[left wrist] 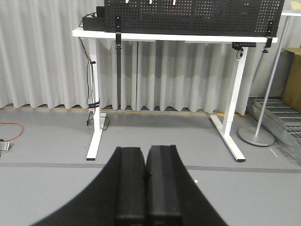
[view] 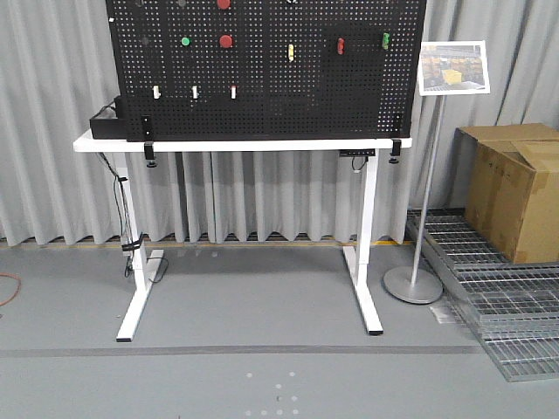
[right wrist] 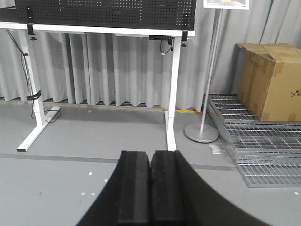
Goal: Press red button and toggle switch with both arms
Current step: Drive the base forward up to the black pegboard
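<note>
In the left wrist view, the left gripper (left wrist: 146,155) fills the bottom centre of the frame. Its two ridged black fingers (left wrist: 130,183) are pressed together with no gap, gripping nothing. The right gripper (right wrist: 150,157) sits at the bottom centre of its own view in the same way, fingers together and bare. Both hang over grey floor (view: 262,384), well short of the table.

Past them a dark stripe (view: 262,350) runs across the floor from side to side. Behind it stands the white table (view: 262,145) on two white legs, with cables (view: 122,209) trailing down the left leg. At the right of the front view are metal grates (view: 498,288) on the floor, a cardboard box (view: 515,192) on them, and a sign stand (view: 425,201) with a round base carrying a picture sign (view: 452,67).

On the tabletop the black pegboard (view: 262,96) stands upright, clamped at its lower corners, and takes up the top centre of the front view. A black box (view: 105,125) lies at its left end. The red button (view: 226,41) is on the board's upper middle, just right of a green button (view: 185,40) — a second red round piece (view: 224,3) is cut by the top edge above it. Lower left is a row of three small white tabs (view: 195,91). To the right are a yellow piece (view: 291,51), a red piece (view: 341,45) and a green-tipped piece (view: 385,39). The toggle switch is too small to pick out on the board from here.

A pale pleated curtain (view: 52,175) closes off the back.
</note>
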Robot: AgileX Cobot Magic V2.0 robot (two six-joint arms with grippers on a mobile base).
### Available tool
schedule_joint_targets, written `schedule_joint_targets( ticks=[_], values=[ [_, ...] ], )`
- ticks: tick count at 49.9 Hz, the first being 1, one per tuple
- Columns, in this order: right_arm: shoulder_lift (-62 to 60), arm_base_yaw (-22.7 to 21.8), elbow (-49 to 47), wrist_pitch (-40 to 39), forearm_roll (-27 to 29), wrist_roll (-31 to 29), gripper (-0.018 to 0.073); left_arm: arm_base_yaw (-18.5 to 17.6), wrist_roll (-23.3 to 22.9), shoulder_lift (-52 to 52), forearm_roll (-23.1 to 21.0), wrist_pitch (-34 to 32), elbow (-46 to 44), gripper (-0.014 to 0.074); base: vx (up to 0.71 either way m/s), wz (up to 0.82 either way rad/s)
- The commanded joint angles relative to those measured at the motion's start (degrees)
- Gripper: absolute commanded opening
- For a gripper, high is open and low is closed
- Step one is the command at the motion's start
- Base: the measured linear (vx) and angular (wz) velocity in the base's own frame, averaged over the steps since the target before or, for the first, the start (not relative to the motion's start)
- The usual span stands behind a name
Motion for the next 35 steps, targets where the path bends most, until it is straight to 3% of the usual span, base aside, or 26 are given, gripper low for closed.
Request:
schedule_joint_targets(
  ticks=[1, 35],
  values=[
    [-0.56, -0.39, 0.67, -4.71, -0.51, -0.09, -0.0003, -0.27, -0.47, -0.92, -0.12, -4.76, 1.94, 0.0002, 0.0, 0.0],
    [-0.56, -0.39, 0.67, -4.75, -0.46, -0.09, -0.0003, -0.27, -0.47, -0.92, -0.12, -4.76, 1.94, 0.0002, 0.0, 0.0]
  ],
)
